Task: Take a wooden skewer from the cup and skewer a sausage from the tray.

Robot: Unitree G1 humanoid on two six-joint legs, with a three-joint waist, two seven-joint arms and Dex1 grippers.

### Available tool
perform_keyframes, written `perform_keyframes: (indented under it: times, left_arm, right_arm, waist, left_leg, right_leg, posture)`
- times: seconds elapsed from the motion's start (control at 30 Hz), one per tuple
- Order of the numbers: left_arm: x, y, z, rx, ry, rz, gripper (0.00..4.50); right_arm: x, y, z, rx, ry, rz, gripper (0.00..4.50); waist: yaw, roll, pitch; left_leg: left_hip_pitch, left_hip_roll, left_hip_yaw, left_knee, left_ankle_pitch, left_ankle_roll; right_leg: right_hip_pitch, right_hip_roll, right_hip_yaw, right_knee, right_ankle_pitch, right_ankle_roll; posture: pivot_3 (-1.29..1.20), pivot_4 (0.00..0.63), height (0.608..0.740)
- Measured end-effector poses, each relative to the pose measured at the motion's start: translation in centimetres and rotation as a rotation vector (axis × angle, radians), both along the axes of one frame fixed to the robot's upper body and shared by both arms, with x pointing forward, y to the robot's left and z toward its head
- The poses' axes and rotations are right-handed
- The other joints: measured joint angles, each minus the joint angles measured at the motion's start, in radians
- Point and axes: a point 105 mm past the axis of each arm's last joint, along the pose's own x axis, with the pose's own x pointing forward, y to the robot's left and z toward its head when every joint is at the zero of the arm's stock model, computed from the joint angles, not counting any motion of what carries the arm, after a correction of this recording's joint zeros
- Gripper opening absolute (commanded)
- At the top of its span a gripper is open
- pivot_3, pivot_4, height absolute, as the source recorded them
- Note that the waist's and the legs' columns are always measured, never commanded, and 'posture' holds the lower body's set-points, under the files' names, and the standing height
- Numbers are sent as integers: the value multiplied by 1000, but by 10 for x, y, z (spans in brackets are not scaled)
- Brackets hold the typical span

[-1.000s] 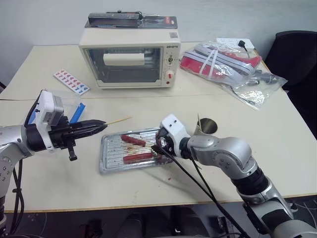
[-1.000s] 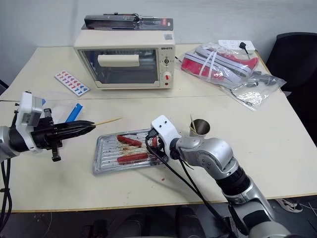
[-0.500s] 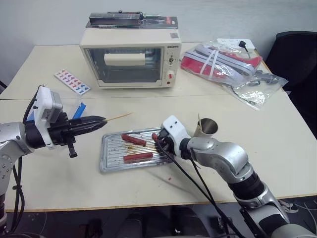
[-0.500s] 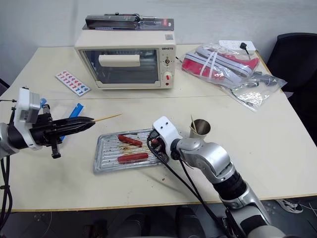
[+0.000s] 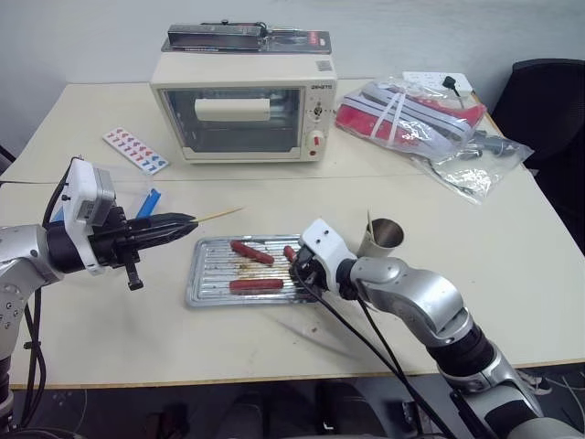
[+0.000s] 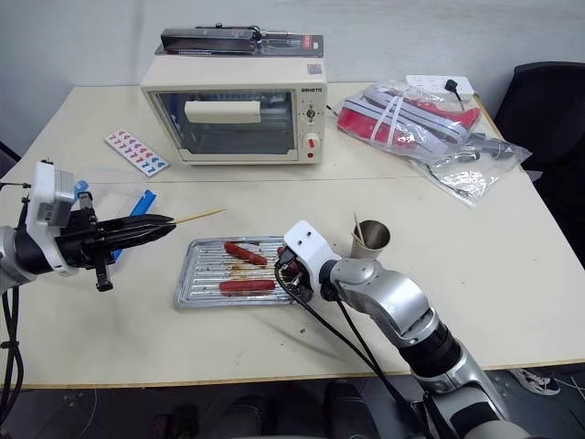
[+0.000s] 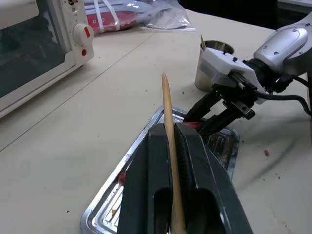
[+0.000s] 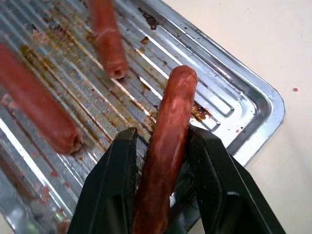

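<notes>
A wide cream surface (image 5: 512, 247) stands against a pale wall, with a black chair (image 5: 548, 91) off its far right corner. Near the far edge sits a cream toaster oven (image 5: 243, 108); small dark lettering by its control panel is too small to read. A flat black-and-red package (image 5: 245, 38) lies on top of it. Toward the far right corner lies a clear plastic bag (image 5: 430, 123) of red-and-white goods. A printed card (image 5: 132, 150) lies toward the far left.

The tray (image 5: 210, 283) lies near the front edge at the middle, the cup (image 5: 384, 236) just beside its right end. The right gripper (image 8: 161, 161) is closing on a sausage (image 8: 168, 131) over the tray's right end. The left gripper (image 7: 170, 161), jaws together, holds the wooden skewer (image 7: 167, 109) above the surface left of the tray.
</notes>
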Motion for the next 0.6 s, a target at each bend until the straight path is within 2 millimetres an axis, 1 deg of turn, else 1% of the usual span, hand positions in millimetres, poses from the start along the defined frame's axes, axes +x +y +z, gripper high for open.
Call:
perform_keyframes:
  times: [0.1,0.2,0.27,0.3,0.6]
  left_arm:
    - [1,1,0,-1,1,3,0]
    - [2,1,-1,-3,6,5,0]
    - [2,1,-1,-5,7,5,0]
    - [3,1,-1,-6,6,5,0]
    - [5,-4,1,0,-7,-25,0]
  right_arm:
    - [0,0,0,-3,-10,6,1586]
    - [0,0,0,-6,-17,13,1082]
    - [-2,1,0,-4,-11,26,507]
    - [-2,1,0,-4,-13,28,333]
    - [-2,-2,1,-14,-12,36,333]
  waist:
    - [0,0,0]
    - [0,0,0]
    - [0,0,0]
    - [0,0,0]
    - [1,0,0]
  left_leg:
    - [0,0,0,0,0,0]
    - [0,0,0,0,0,0]
    - [0,0,0,0,0,0]
    - [1,0,0,0,0,0]
    - [1,-1,0,0,0,0]
  right_leg:
    - [0,0,0,0,0,0]
    - [0,0,0,0,0,0]
    - [0,0,0,0,0,0]
    - [0,0,0,0,0,0]
    - [0,0,0,0,0,0]
  posture:
    - [0,150,740]
    - [0,150,740]
    - [0,150,740]
    - [0,150,740]
    - [0,150,740]
